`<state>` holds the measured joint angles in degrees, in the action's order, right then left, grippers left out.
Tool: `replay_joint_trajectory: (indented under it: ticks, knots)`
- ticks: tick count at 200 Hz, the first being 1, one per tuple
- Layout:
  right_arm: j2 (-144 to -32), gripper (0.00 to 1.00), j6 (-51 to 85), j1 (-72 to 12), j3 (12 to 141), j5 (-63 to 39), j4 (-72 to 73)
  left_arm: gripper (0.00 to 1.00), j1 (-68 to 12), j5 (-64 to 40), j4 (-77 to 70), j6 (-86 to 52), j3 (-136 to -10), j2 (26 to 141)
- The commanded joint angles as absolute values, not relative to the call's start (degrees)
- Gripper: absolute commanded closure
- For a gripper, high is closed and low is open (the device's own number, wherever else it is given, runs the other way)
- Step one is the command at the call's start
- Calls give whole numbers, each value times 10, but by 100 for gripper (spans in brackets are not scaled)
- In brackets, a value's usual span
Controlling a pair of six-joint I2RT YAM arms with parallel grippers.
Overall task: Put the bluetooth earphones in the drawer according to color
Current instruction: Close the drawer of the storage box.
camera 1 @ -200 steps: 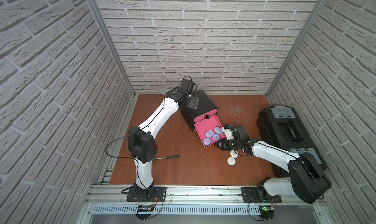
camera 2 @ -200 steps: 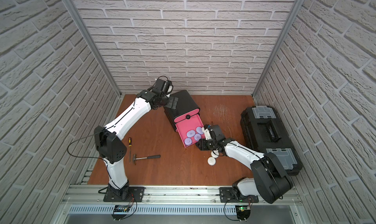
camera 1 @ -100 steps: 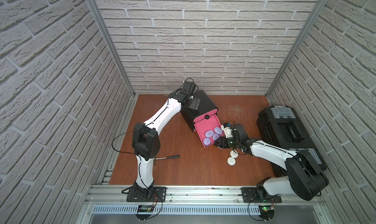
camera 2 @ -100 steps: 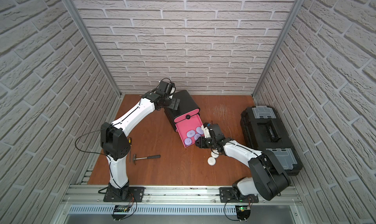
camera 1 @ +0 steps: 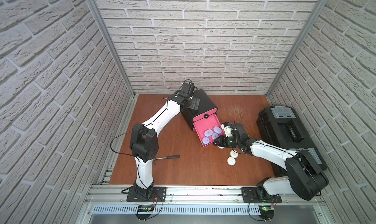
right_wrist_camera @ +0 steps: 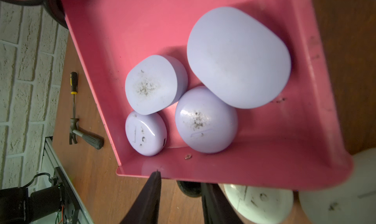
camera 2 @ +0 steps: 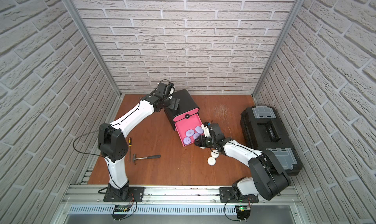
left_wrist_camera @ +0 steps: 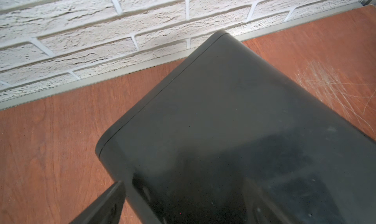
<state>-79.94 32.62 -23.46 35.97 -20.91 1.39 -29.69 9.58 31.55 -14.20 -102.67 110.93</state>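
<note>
- Brick walls, wooden table: black cabinet has its pink drawer pulled out, four lavender cases inside.
- Right gripper straddles the knob, fingers narrowly apart; white cases crowd beside.
- Left gripper, fingers spread, at the cabinet's rear corner.
- Toolbox, hammer well apart.

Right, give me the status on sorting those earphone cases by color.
Done: four lavender cases lie in the open pink drawer. In hand: the right gripper has its fingers either side of that drawer's knob, probably to push it shut; the left gripper is at the cabinet top. Left: white cases on the table, beside the drawer. No black ones in view.
</note>
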Motion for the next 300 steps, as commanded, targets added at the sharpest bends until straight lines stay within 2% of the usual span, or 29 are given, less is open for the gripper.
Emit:
replay_joint_trajectory:
  ticks: [1, 31, 138, 200, 223, 248, 300]
  knots:
    - [-774, 62, 341, -236, 362, -225, 151, 5, -296, 87, 384, -134, -994, 1122]
    - [-769, 63, 343, -236, 366, -213, 150, 5, -296, 83, 380, -135, -990, 1122]
    - [-870, 63, 370, -236, 469, -228, 169, 6, -297, 69, 375, -144, -978, 1118]
    - [-769, 61, 356, -236, 424, -195, 94, 6, -295, 52, 376, -150, -972, 1099]
    - [-746, 63, 346, -235, 388, -163, 52, 5, -294, 48, 377, -151, -973, 1093]
    - [-750, 69, 347, -235, 357, -154, 68, 4, -291, 47, 381, -149, -978, 1093]
    - [-831, 72, 358, -235, 414, -189, 114, 2, -287, 45, 388, -150, -989, 1103]
